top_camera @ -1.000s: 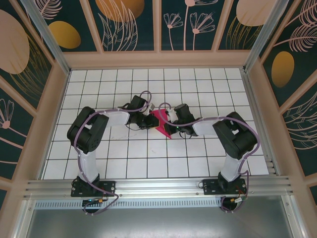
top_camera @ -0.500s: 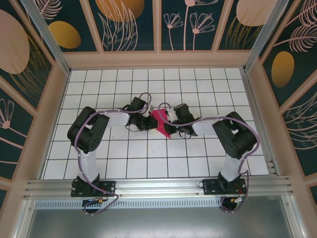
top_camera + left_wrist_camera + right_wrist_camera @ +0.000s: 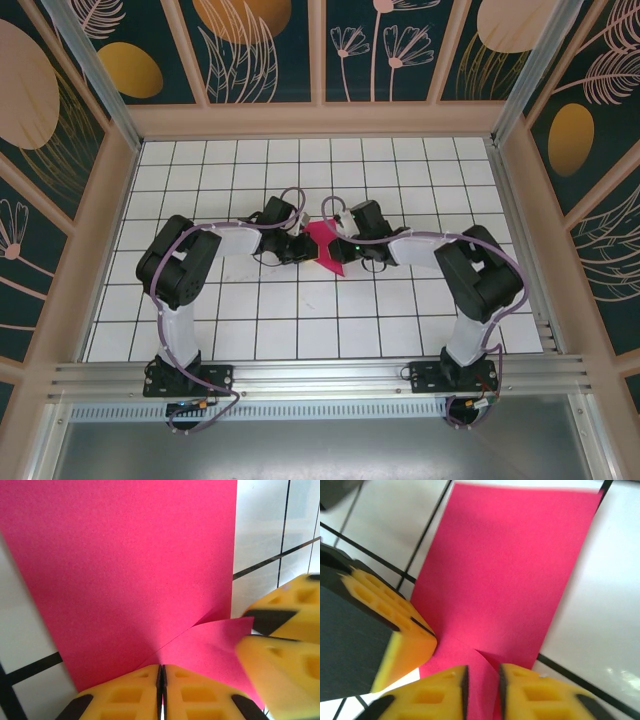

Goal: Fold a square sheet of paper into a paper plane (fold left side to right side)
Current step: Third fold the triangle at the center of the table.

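Where left pincer (image 3: 161,670) pinches, matte pink sheet (image 3: 125,565) creases.

Blurred: right pincer (image 3: 245,629); cropped: sheet (image 3: 125,565) top.

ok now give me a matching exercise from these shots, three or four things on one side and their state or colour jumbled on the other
Things:
1. left gripper
2. right gripper
3. pink paper
4. table

States:
A. white tiles with dark grid lines
B. jaws slightly apart, paper edge in the gap
C. jaws pressed together on the paper
D. magenta, between the two grippers

Pairs: 1-C, 2-B, 3-D, 4-A
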Robot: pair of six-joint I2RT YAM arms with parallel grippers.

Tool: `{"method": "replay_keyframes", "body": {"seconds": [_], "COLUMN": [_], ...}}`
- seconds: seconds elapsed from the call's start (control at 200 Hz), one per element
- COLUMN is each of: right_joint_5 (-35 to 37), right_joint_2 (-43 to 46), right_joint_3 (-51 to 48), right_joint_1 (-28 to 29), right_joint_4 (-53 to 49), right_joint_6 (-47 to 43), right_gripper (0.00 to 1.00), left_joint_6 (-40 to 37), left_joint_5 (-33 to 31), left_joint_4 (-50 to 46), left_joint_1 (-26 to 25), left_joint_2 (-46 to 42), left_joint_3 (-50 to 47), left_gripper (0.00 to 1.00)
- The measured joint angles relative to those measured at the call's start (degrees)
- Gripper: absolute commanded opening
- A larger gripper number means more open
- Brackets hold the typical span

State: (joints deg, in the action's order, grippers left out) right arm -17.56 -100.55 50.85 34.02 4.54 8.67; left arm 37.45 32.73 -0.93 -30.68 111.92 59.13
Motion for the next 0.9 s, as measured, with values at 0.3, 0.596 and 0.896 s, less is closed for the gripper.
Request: {"method": "replay_keyframes", "body": {"seconds": [0.3,0.596,0.896], "right_joint_5": [-5.05,-12.39,-12.5], "right_joint_2": [8.44,7.28,3.87], "right_joint_3": [-2.05,-4.87,-4.85], "right_joint_1": [0.2,2.47,2.47], "right_joint_4": [-2.03,-1.95,-2.01], "right_joint_6": [3.37,7.65,8.46], "right_gripper": [0.31,0.3,0.3], "left_joint_6": [0.17,0.17,0.17], "left_joint_5": [-0.02,-0.04,-0.11], "left_joint_4": [0.04,0.02,0.0], "left_joint_1": [0.0,0.0,0.0], "left_joint_2": [0.0,0.0,0.0], "left_joint_3": [0.0,0.0,0.02], "left_gripper": [0.13,0.13,0.13]}}
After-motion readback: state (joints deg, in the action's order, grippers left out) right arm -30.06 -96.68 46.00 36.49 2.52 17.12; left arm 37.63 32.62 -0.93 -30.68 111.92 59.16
